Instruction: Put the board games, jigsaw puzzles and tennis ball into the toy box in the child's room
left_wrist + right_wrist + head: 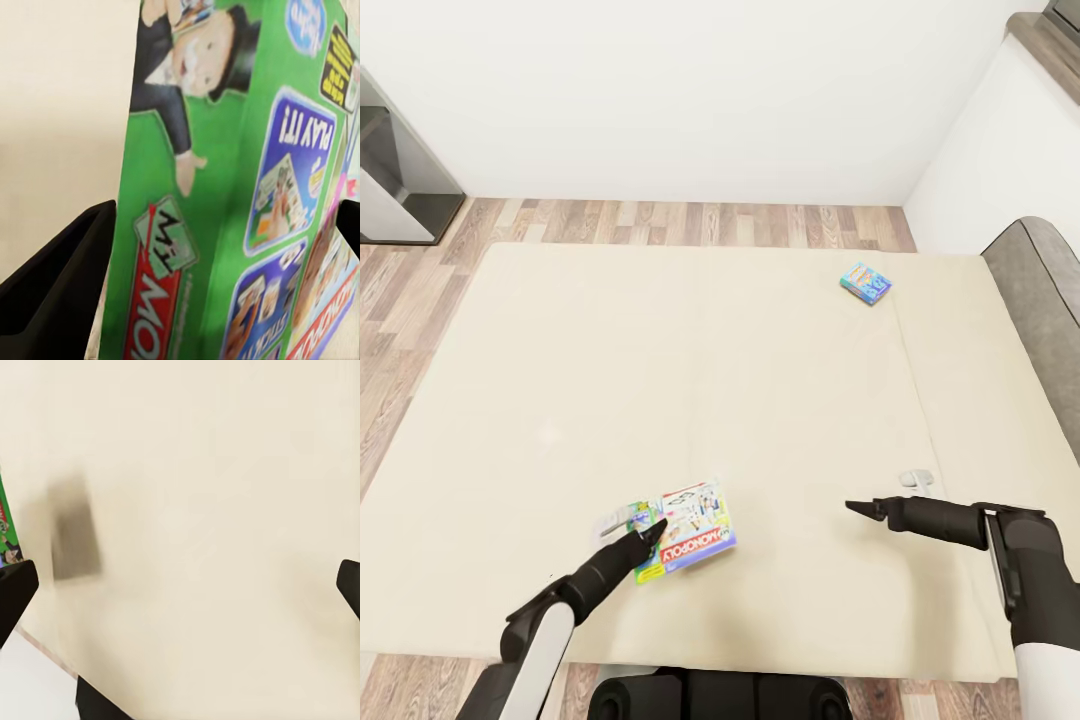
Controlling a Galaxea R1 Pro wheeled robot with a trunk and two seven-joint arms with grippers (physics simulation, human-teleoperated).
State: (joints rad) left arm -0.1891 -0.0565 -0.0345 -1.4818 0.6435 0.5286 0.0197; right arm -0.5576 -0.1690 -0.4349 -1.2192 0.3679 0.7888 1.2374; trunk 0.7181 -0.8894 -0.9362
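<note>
I am looking down over the bed (690, 400), a broad cream surface with wood floor (660, 222) beyond it and a grey headboard (1040, 300) along its right side. Two of the task's games are in view, well apart: the Monopoly box (698, 528) held up over the bed near my edge and a small blue box (866, 283) lying on it far off toward the headboard.

My left gripper (652, 530) is holding the Monopoly box by its left edge. In the left wrist view the box (232, 187) is sitting between the fingers (60, 285), which are standing wide on either side of it, and I am seeing contact on both, so I am judging it held. The box also looks tipped rather than flat there. Its broad printed front face is showing there too.

My right gripper (860, 508) is hovering over bare bed, parted and holding nothing; its fingers (15, 589) are showing dark at the frame's sides.

What I am worrying about:
- holding a tilted, smooth box could let it twist or slide out as I carry it
- the far blue box is likely needing a base move, and leaning for it could drag my arm across the bed
</note>
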